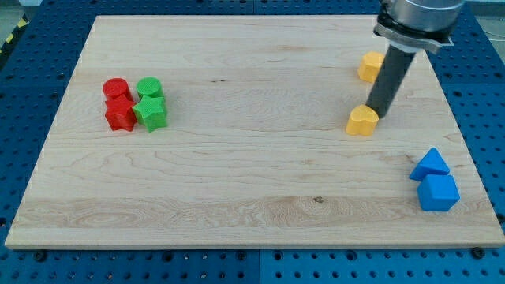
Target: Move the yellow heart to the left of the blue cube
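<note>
Yellow heart on table, well up-left of blue cube. My tip touching heart's upper right edge. No claw here, only a rod, so nothing spread or pinching.

My tip touching yellow heart at its upper right; blue cube well apart, lower right.

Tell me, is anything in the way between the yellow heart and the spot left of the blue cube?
No, nothing visible blocks it. The yellow heart sits by my tip, and only bare board lies between it and the spot left of the blue cube. The blue triangle sits above the cube, off the path.
</note>
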